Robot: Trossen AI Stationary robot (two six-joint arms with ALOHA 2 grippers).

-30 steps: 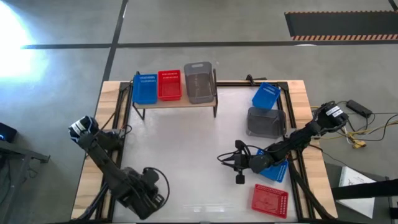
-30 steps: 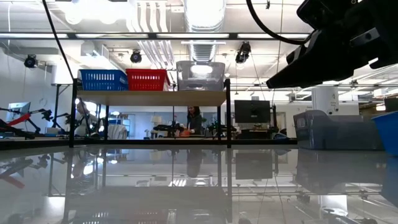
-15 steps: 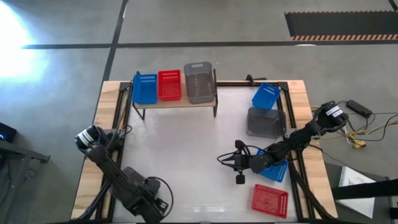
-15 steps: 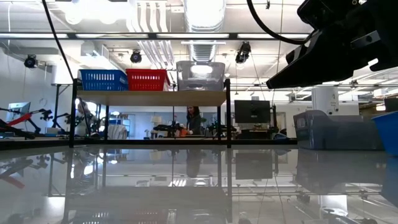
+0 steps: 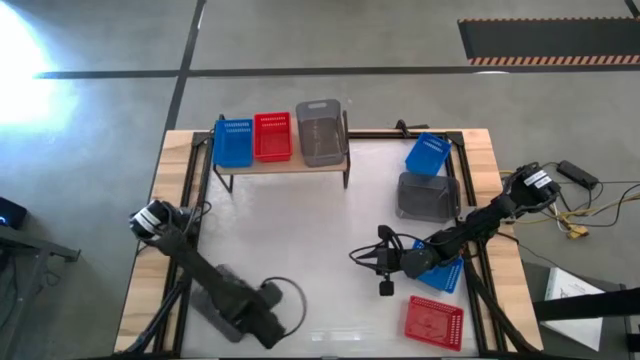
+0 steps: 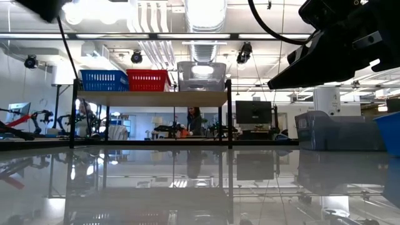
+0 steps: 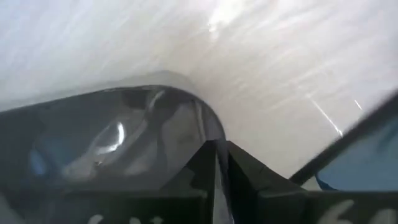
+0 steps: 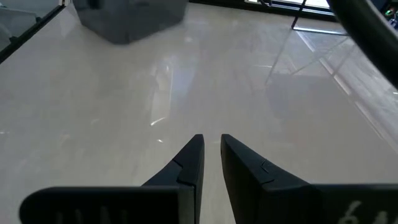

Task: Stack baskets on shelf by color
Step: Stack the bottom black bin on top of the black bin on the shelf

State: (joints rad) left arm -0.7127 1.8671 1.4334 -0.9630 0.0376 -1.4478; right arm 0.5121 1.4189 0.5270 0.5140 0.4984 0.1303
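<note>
The shelf [image 5: 283, 162] stands at the table's far edge. A blue basket [image 5: 233, 142], a red basket [image 5: 272, 136] and a grey basket [image 5: 321, 131] sit side by side on its plank. On the table's right lie a blue basket [image 5: 428, 153], a grey basket [image 5: 427, 195], a second blue basket [image 5: 447, 275] partly under my right arm, and a red basket [image 5: 434, 322]. My right gripper [image 5: 383, 263] hovers left of those, shut and holding nothing [image 8: 211, 146]. My left gripper [image 5: 272, 326] is shut [image 7: 215, 155] above the near edge.
Bare white tabletop [image 5: 290, 240] lies between the shelf and the near edge. The low view shows the shelf's three baskets [image 6: 148, 79] and the grey basket [image 6: 337, 131] on the right. Cables [image 5: 575, 215] trail off the table's right side. A person [image 6: 195, 119] stands far behind.
My left arm has swung along the near edge toward the table's right, and its gripper has moved right and slightly nearer. My right arm and all baskets have stayed where they were.
</note>
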